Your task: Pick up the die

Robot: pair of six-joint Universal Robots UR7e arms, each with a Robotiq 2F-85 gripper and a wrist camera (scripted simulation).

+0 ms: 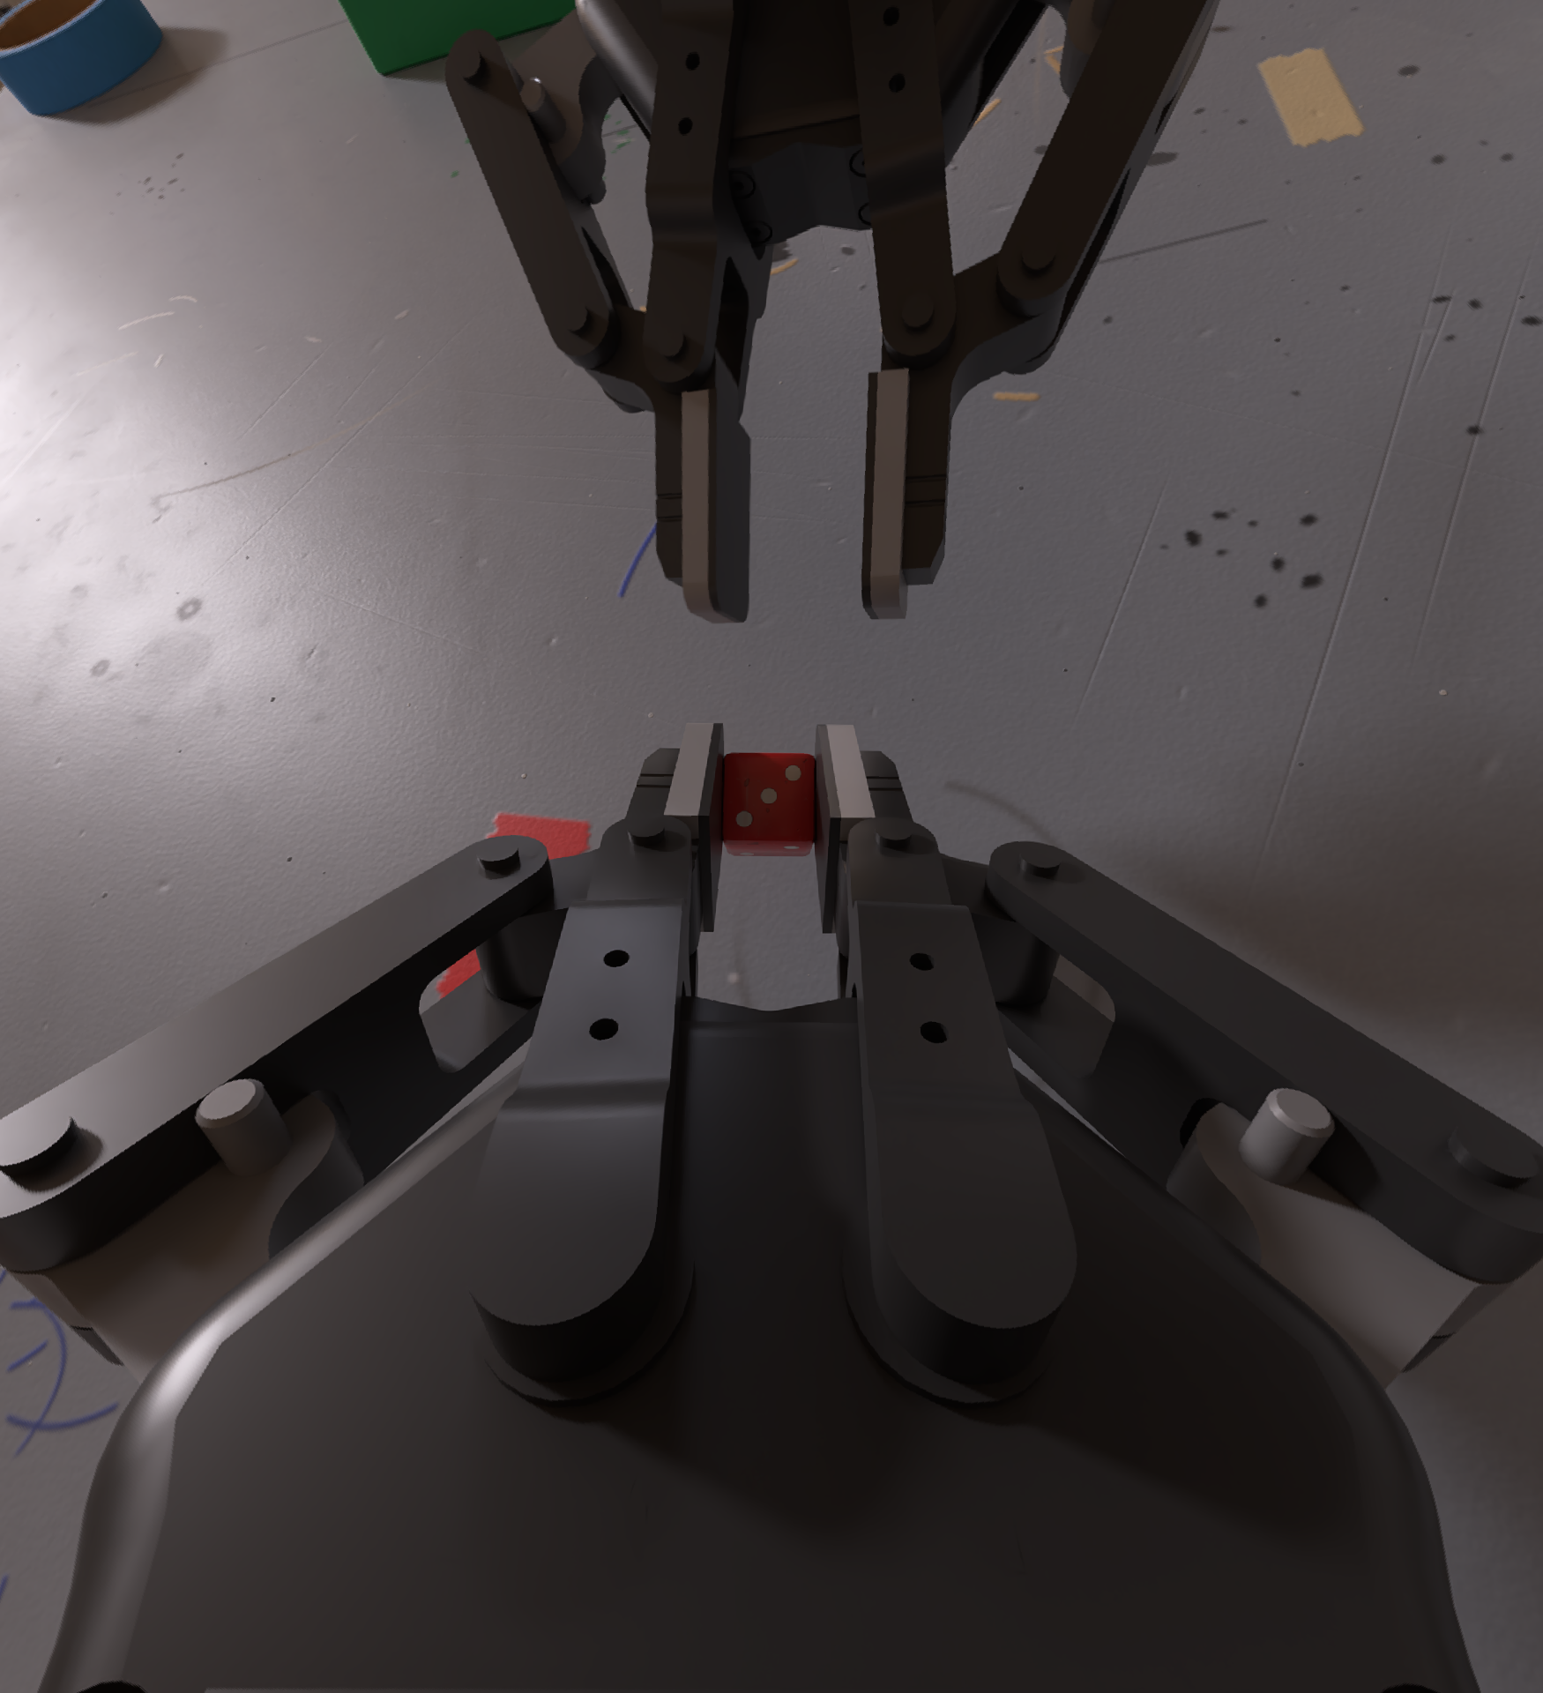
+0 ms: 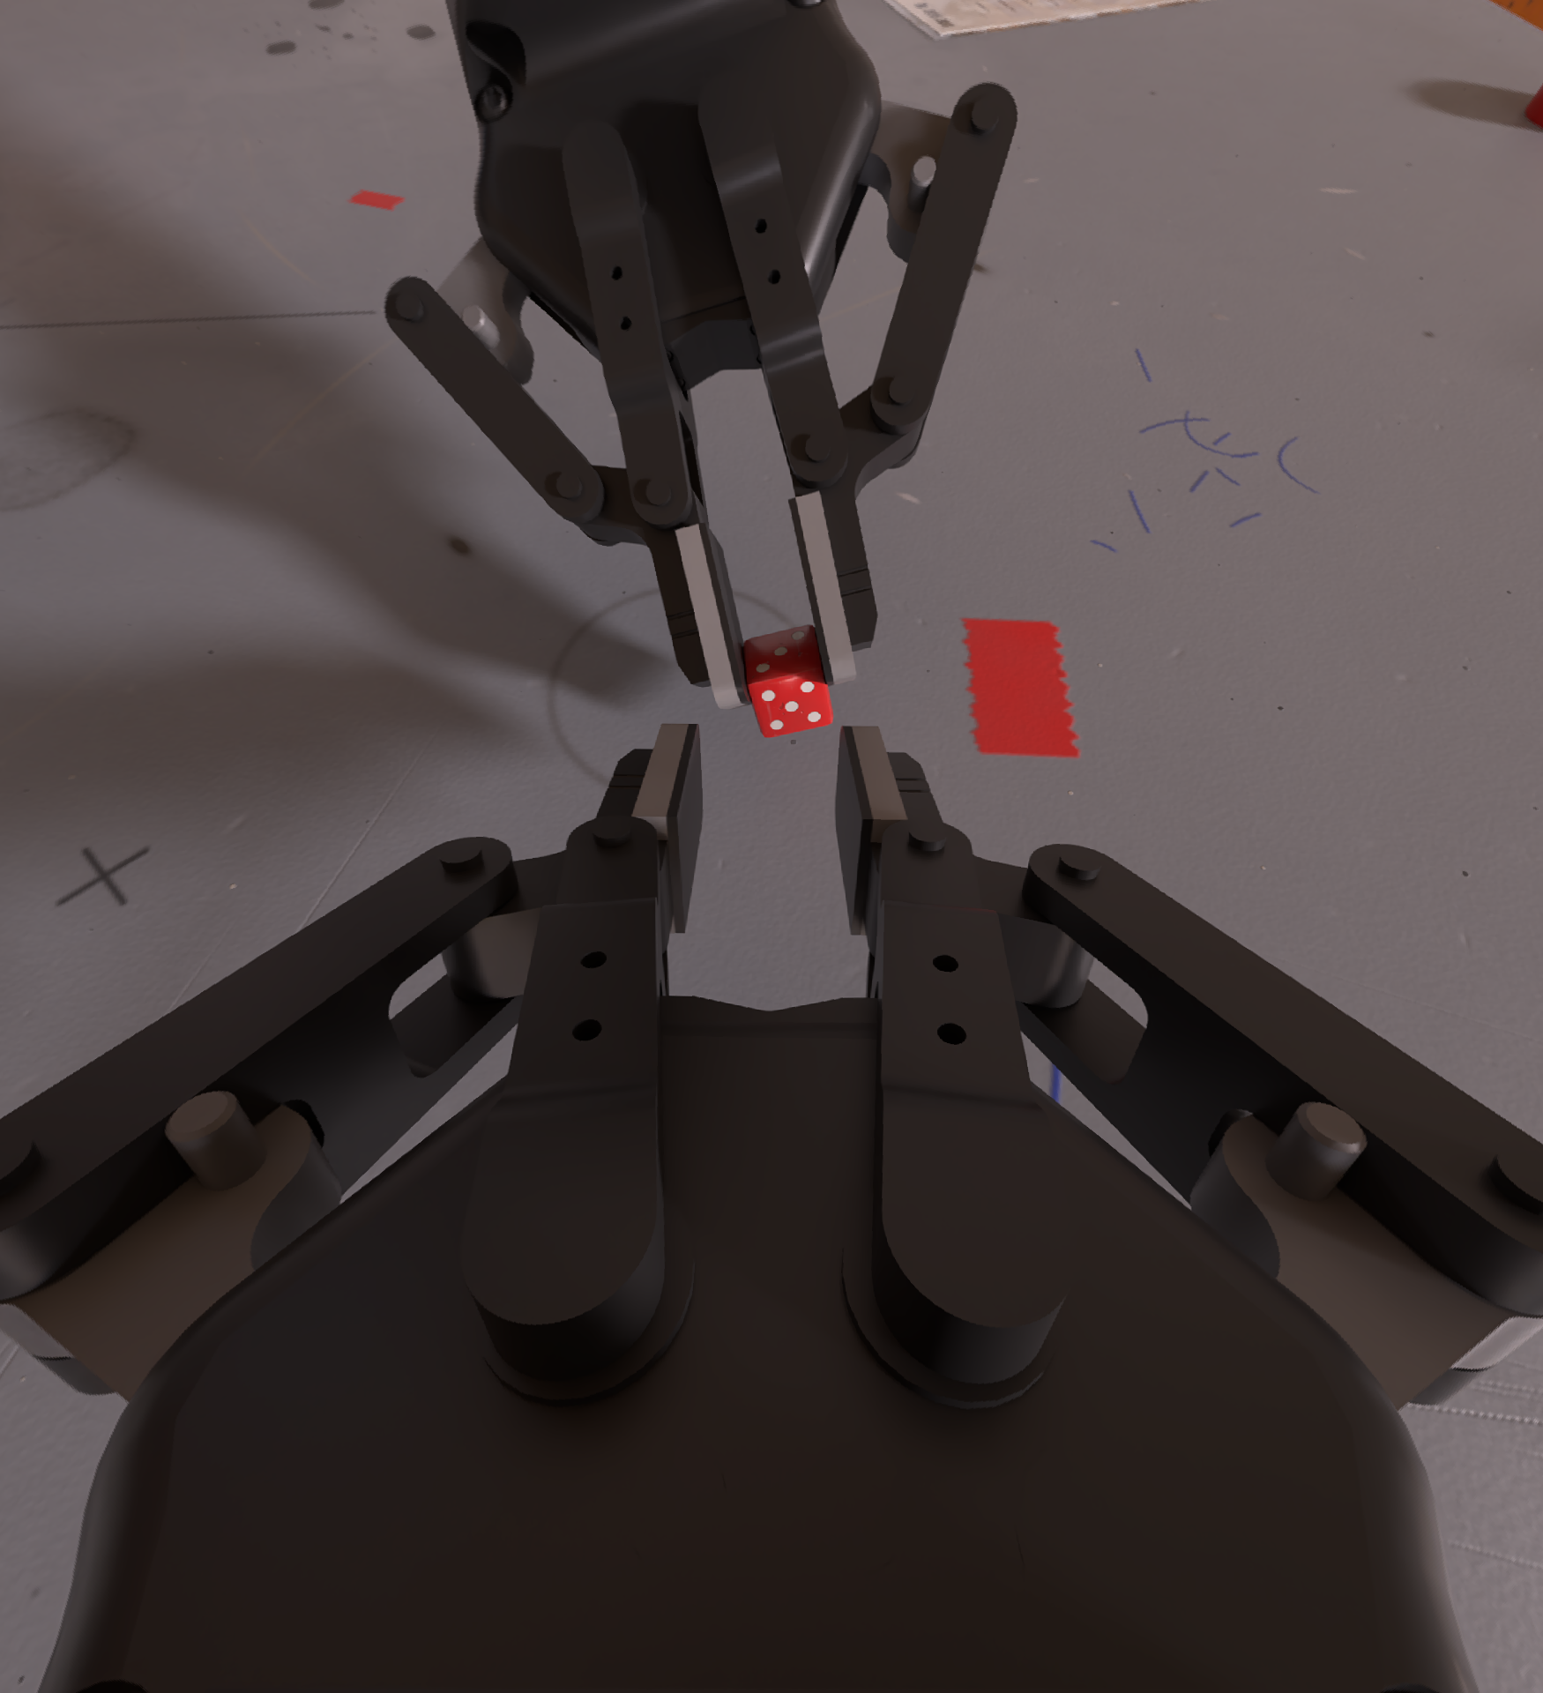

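Grey, scuffed and ink-marked, the table [image 2: 291, 641] fills both views, with a blue tape roll [image 1: 67, 50] and a green block [image 1: 456, 32] at its far edge, well away from the die, and a red tape patch [image 2: 1020, 687] near the die. Two dark grippers face each other tip to tip just above the table. The left gripper [image 1: 768, 779] has its fingers closed on the red die [image 1: 768, 802], pads flat against two opposite faces, the die sitting right at the fingertips. The right gripper [image 2: 768, 760] has parted, empty fingers, and the die lies straight ahead of them, just beyond the tips. The die looks clear of the table, though that is hard to judge.
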